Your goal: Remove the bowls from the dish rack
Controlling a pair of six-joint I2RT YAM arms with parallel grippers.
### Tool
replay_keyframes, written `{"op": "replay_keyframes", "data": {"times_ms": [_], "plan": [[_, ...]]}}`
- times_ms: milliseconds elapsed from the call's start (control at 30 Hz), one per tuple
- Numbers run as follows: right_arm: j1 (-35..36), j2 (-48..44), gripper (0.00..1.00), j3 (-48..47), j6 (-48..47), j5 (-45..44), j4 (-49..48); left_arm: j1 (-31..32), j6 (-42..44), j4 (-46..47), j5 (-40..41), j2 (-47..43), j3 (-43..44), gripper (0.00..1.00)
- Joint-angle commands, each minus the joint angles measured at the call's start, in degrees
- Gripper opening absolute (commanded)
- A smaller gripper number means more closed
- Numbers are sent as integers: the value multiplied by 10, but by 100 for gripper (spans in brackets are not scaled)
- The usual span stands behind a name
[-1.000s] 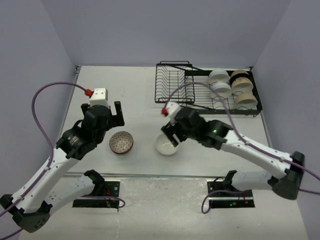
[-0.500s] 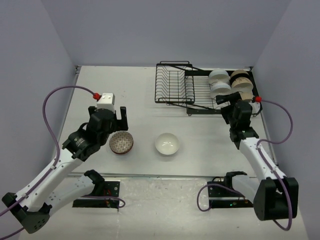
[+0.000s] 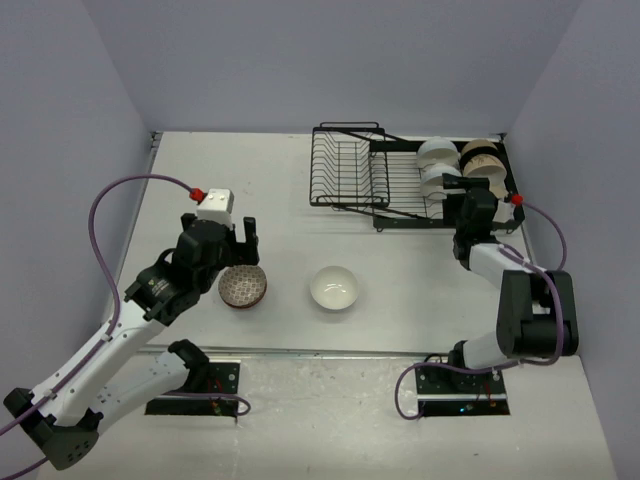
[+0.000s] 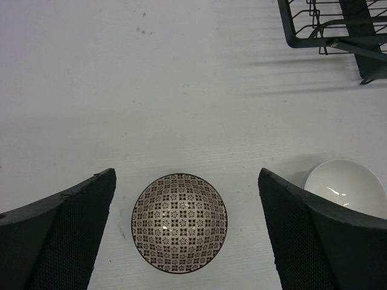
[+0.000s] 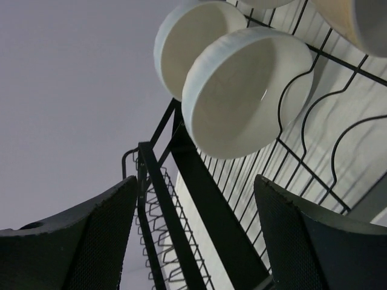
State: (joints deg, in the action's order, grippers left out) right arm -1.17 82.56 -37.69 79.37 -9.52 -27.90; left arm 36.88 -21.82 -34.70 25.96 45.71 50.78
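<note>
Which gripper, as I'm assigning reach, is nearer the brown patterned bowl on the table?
Left. The left gripper hovers over the patterned bowl, open fingers framing it; the right gripper is far off at the dish rack.

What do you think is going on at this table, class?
Bowls are being unloaded from a dish rack. Two already sit on the table: a patterned bowl and a white bowl. The left pincer hovers open over the patterned one. The right pincer, open, faces a ribbed bowl standing in the rack with several others.
</note>
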Motion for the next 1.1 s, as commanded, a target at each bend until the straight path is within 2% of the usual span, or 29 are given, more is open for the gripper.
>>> {"op": "replay_keyframes", "data": {"times_ms": [0,367,400,600,633,733,800,900,1067], "plan": [[-8,47,76,-54,30,-19,-66,-2,17,29,-11,-7,-4,100],[-16,196,61,-143,33,2,-115,-3,25,36,-31,-7,-5,100],[-16,210,55,-145,33,2,-121,-3,25,37,-31,-7,-5,100],[-16,246,34,-144,35,-2,-189,-4,28,39,-41,-5,-6,100],[-16,254,26,-143,32,-1,-196,-4,29,39,-42,-5,-6,100],[-16,262,13,-134,28,-1,-241,-4,31,42,-47,-3,-6,100],[-16,269,12,-123,33,-3,-268,-6,31,43,-50,-2,-6,100],[-16,276,1,-116,32,-5,-290,-8,33,44,-54,-2,-7,100],[-16,293,0,-89,37,3,-379,-12,35,46,-62,2,-7,100]]}}
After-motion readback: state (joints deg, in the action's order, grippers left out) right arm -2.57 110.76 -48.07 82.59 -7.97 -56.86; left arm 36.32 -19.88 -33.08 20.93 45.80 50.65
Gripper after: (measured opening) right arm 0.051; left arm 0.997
